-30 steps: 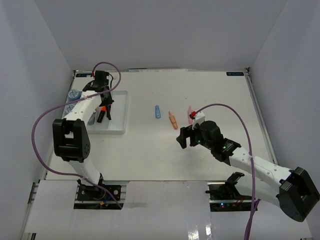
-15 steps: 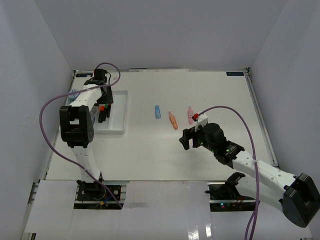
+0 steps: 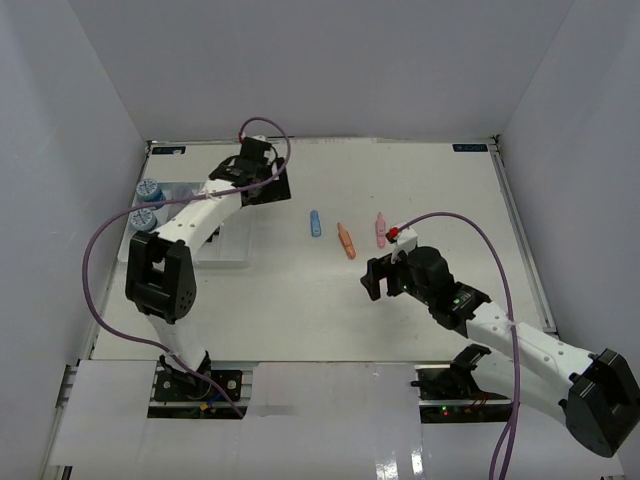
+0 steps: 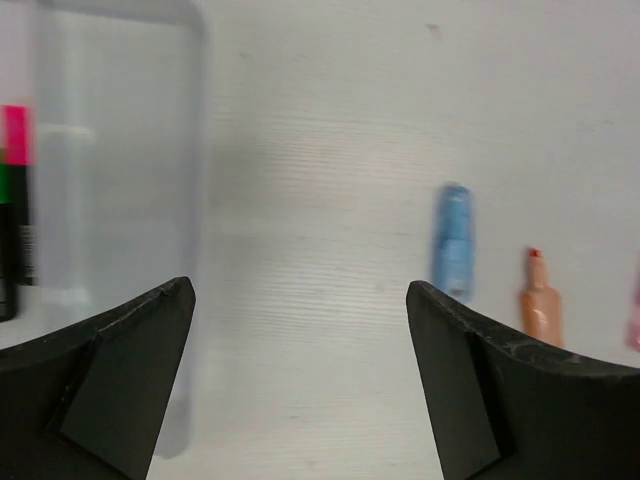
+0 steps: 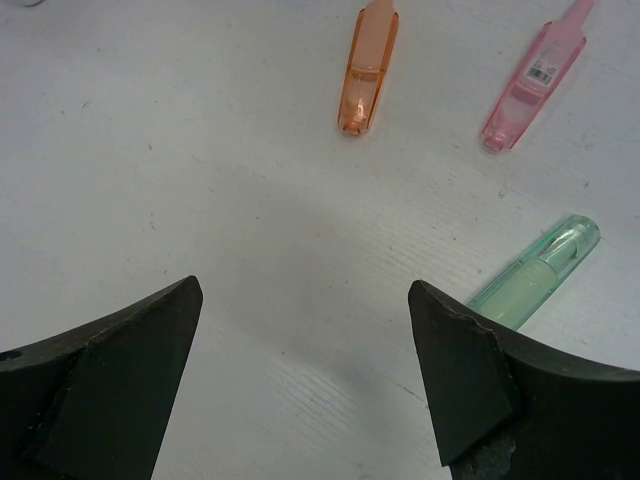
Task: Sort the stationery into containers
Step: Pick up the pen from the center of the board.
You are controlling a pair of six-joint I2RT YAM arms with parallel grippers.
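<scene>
The white tray (image 3: 232, 250) lies at the left, partly under my left arm. In the left wrist view the tray (image 4: 120, 200) holds black highlighters (image 4: 14, 210) with pink and green caps. My left gripper (image 3: 264, 176) (image 4: 298, 290) is open and empty over bare table, just right of the tray. A blue marker (image 3: 315, 223) (image 4: 452, 240), an orange marker (image 3: 346, 240) (image 5: 368, 72) and a pink marker (image 3: 380, 229) (image 5: 533, 75) lie mid-table. My right gripper (image 3: 384, 276) (image 5: 305, 288) hangs open and empty just short of them. A green marker (image 5: 535, 272) lies by its right finger.
Two blue-lidded jars (image 3: 148, 190) (image 3: 140, 218) stand at the tray's left end near the left wall. White walls enclose the table on three sides. A purple cable loops above each arm.
My left gripper has opened, lifted away from the highlighters in the tray and swung right, past the tray's edge. The right gripper has shifted only slightly.
</scene>
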